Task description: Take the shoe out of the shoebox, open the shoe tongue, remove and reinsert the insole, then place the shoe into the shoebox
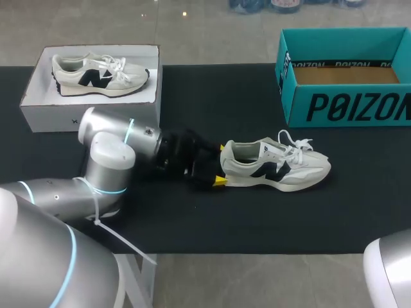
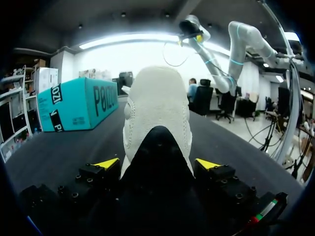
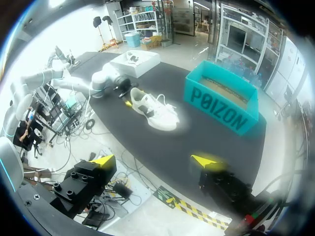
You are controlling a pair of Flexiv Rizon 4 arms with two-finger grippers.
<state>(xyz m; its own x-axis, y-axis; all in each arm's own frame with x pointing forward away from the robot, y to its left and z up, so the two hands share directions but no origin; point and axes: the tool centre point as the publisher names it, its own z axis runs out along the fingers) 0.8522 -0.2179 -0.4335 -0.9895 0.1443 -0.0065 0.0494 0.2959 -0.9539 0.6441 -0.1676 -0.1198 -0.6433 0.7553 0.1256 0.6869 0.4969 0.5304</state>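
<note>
Shoe (image 1: 276, 167) is already lying out on the tabletop (image 1: 192, 218) between the boxes, so step one looks done. Tongue, insole and reboxing are looking still to do. Left claw (image 1: 221, 165) is sitting around its heel, open, not grasping. Right claw (image 3: 153, 161) is hanging released, high above. Counting: two shoes, the second shoe (image 1: 99, 76) sitting in the white box (image 1: 38, 109); two boxes, the teal box (image 1: 347, 106) standing empty; two claws.

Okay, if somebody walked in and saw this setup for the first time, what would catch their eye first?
Probably the pale sneaker standing on its sole in the middle of the black table, with my left hand right at its heel. Next, the bright teal shoebox, open, at the far right, and the white box at the far left holding a matching sneaker.
</note>
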